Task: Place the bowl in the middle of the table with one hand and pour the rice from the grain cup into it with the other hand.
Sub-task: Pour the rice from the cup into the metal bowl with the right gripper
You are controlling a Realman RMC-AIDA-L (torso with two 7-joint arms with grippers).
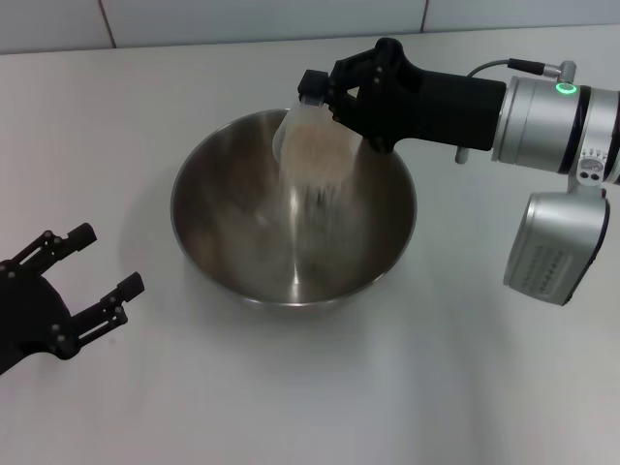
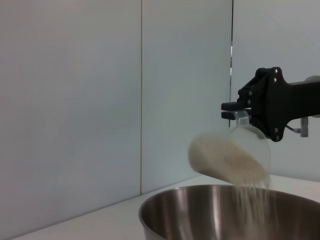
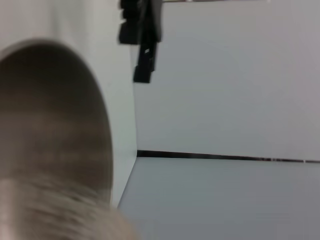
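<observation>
The steel bowl (image 1: 213, 208) stands in the middle of the white table (image 1: 116, 126). My right gripper (image 1: 325, 102) is shut on the translucent grain cup (image 1: 312, 143) and holds it tipped over the bowl's far rim. Rice (image 1: 308, 194) streams from the cup into the bowl. The left wrist view shows the tipped cup (image 2: 227, 157), the falling rice (image 2: 250, 197) and the bowl's rim (image 2: 200, 192). My left gripper (image 1: 109, 259) is open and empty, resting left of the bowl. In the right wrist view the bowl (image 3: 60, 115) and blurred rice (image 3: 55, 215) fill one side.
My right arm's silver wrist segment (image 1: 557, 126) hangs over the table to the right of the bowl. A pale tiled wall (image 1: 242, 19) runs along the table's far edge.
</observation>
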